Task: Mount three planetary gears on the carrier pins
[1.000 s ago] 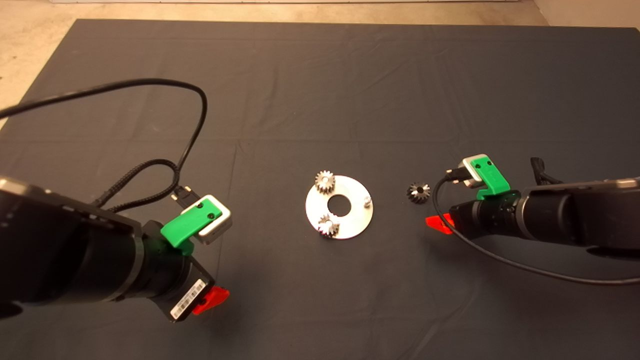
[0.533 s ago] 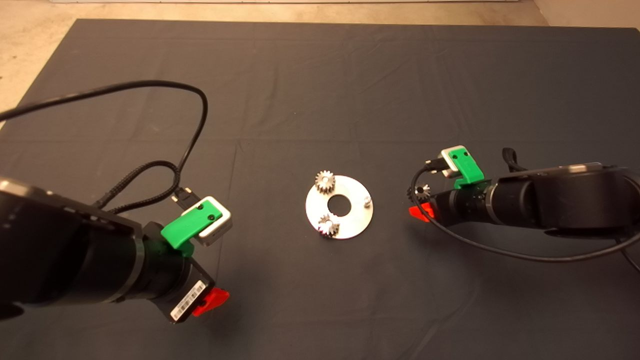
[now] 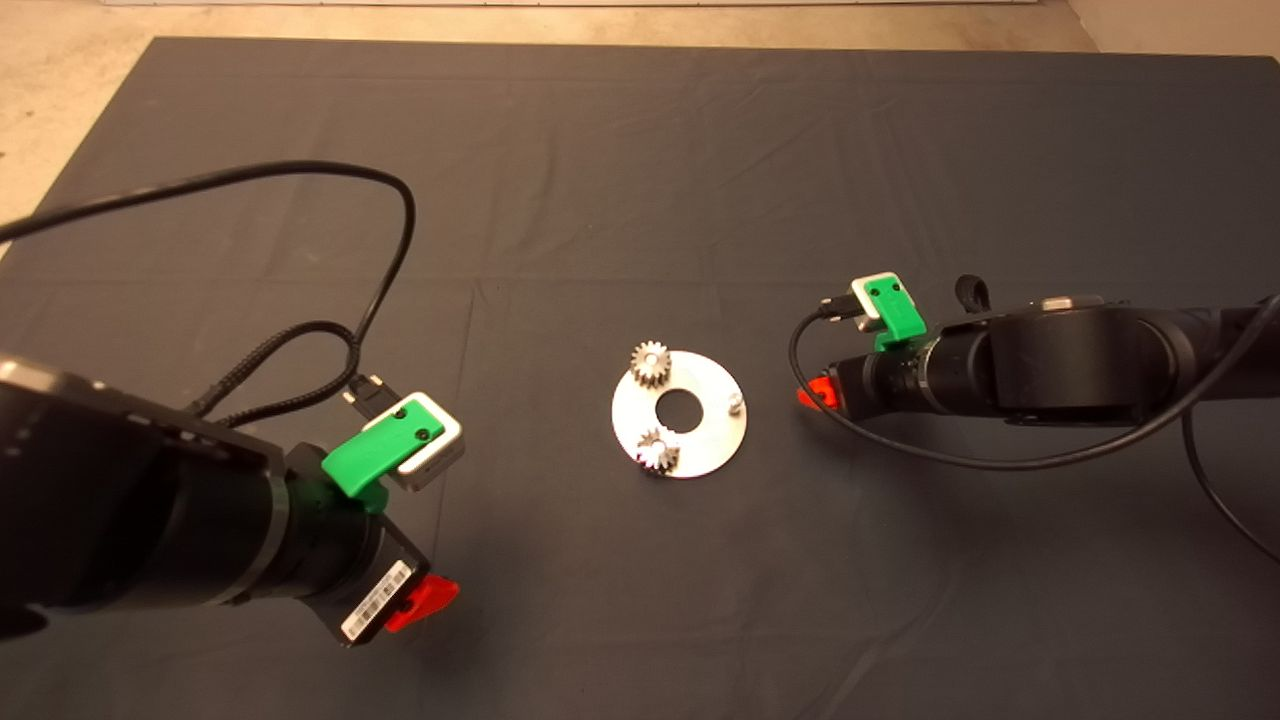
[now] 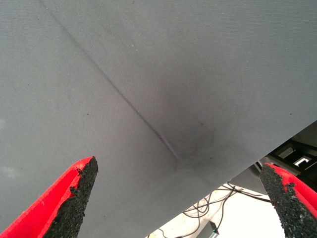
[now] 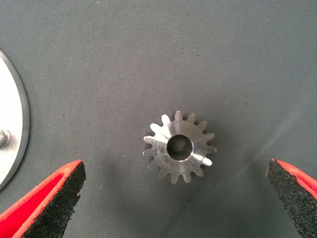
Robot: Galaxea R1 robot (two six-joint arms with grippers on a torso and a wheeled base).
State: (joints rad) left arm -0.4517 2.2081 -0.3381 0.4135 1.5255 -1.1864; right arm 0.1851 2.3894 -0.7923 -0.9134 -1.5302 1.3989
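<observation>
left tool (image 4: 178, 198): fingers spread wide, well above mat | right tool (image 5: 176, 198): fingers spread wide, pointing down

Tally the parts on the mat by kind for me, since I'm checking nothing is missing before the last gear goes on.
Gears: 3, two on the plate, one loose on the mat under the right gripper
Round plates: 1
Bare pins: 1
Total: 5
</observation>
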